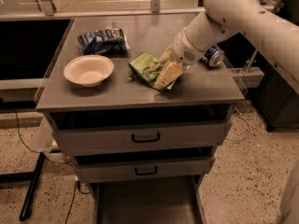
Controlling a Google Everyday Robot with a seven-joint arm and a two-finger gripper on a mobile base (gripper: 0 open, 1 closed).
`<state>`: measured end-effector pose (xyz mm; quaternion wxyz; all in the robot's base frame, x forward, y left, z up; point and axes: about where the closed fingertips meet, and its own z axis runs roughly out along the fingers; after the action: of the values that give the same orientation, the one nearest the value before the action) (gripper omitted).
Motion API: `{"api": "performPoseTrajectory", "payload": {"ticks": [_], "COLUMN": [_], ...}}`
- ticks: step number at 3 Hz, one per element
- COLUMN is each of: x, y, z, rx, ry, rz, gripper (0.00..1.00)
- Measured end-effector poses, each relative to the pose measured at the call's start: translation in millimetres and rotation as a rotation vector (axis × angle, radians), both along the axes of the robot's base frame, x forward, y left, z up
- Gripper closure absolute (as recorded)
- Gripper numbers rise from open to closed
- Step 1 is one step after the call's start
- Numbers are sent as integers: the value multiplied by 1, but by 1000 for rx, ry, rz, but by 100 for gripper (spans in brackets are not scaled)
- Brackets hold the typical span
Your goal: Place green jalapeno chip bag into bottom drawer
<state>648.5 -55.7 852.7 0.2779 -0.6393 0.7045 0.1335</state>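
Note:
The green jalapeno chip bag [144, 66] lies on the grey cabinet top [205, 87], right of centre. My gripper [160, 73] is at the bag's right edge, low over the top, with the white arm reaching in from the upper right. It is open: one beige finger [167, 74] lies along the bag's front right side and the other shows behind the bag. The bottom drawer [145, 202] is pulled out below, a plain grey tray with a bare floor.
A white bowl [88, 70] stands on the left of the top. A blue-and-white snack bag [102, 40] lies behind it. A can [214, 56] lies on its side at the right edge. Two shallower drawers [145, 137] with black handles stick out slightly.

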Motion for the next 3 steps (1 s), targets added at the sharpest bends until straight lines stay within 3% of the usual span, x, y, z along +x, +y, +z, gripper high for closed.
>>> {"api": "performPoseTrajectory", "payload": {"ticks": [2,3], "x": [0,0], "y": [0,0], "z": [0,0], "rx": [0,0], "ry": [0,0], "rz": [0,0], "gripper": [88,100]}}
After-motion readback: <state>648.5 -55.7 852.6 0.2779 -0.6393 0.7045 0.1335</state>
